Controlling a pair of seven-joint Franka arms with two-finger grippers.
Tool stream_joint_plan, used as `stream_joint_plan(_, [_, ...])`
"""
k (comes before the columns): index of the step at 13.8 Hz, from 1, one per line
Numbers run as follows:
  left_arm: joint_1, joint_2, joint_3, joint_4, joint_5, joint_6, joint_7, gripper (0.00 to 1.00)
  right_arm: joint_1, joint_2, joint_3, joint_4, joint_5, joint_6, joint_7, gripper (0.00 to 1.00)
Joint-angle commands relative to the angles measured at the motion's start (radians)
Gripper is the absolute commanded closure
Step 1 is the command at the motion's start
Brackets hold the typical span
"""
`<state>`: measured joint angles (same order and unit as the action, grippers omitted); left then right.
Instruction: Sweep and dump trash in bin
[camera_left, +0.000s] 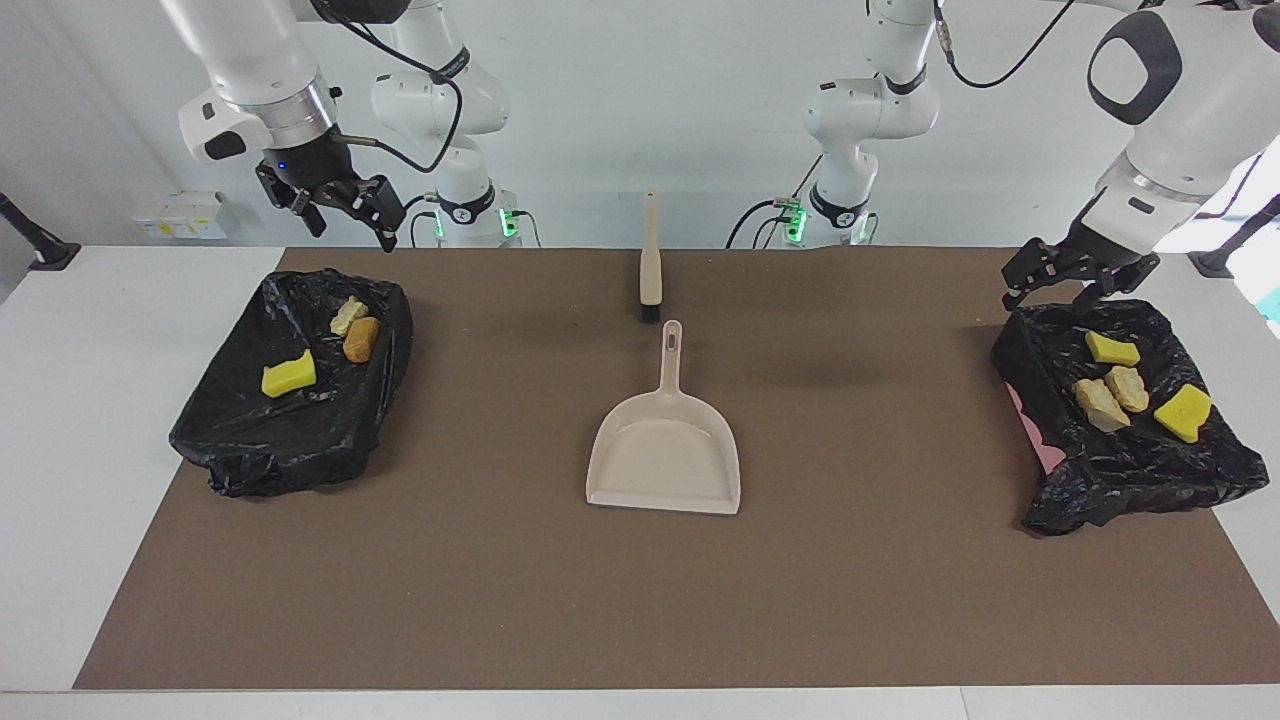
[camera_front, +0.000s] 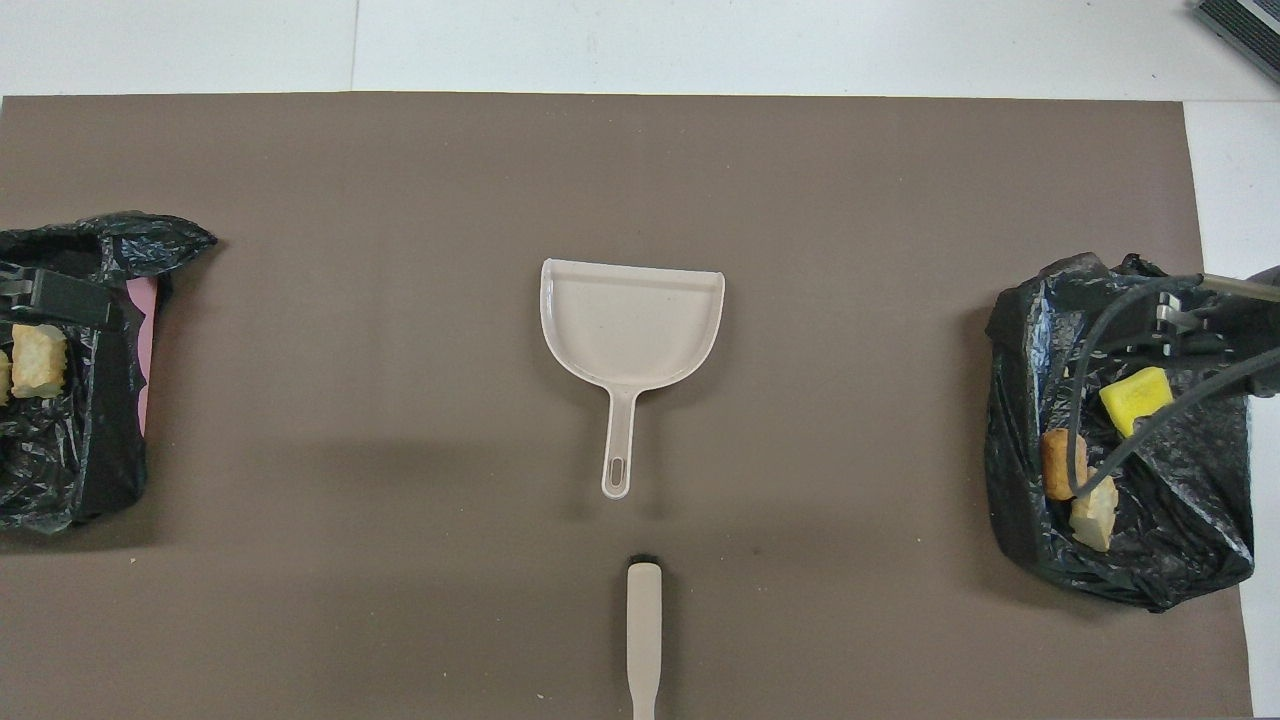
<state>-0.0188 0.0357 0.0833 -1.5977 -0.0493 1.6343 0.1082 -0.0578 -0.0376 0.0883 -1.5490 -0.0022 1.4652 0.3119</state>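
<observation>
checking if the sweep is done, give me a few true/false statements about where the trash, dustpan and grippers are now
1. The dustpan holds trash. False: it is empty.
2. All seven trash lumps lie in the two black bags. True: three in the bag at the right arm's end, four in the bag at the left arm's end.
3. The left gripper grips the brush. False: it hangs open over its bag's rim.
4. The right gripper is open, holding nothing. True.

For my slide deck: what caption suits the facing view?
Seven trash lumps lie in two black-lined bins; dustpan and brush rest mid-table.
</observation>
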Motion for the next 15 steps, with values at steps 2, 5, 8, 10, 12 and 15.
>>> stream_joint_plan(2, [-0.026,-0.025,-0.017,0.006,0.014,-0.014,-0.095,0.00,-0.016,-0.024,0.001,-0.043,-0.002,0.032,-0.025,0.00])
stream_joint_plan(5, [-0.036,-0.042,-0.020,0.004,0.051,-0.082,-0.035,0.00,-0.016,-0.034,0.001,-0.059,-0.002,0.046,-0.022,0.00])
stream_joint_plan(8, [-0.033,-0.048,-0.016,0.031,0.054,-0.154,-0.036,0.00,-0.014,-0.033,0.001,-0.048,-0.002,0.023,-0.022,0.00])
stream_joint_plan(10, [-0.036,-0.049,-0.020,0.050,0.049,-0.169,-0.041,0.00,-0.014,-0.033,0.002,-0.043,0.004,-0.034,-0.030,0.00])
stream_joint_plan(12, [-0.035,-0.049,-0.023,0.050,0.051,-0.165,-0.042,0.00,-0.016,-0.036,0.001,-0.045,0.004,-0.060,-0.025,0.00])
stream_joint_plan(15, [-0.035,-0.045,-0.023,0.056,0.048,-0.169,-0.041,0.00,-0.011,-0.036,0.004,-0.042,0.002,-0.065,-0.027,0.00])
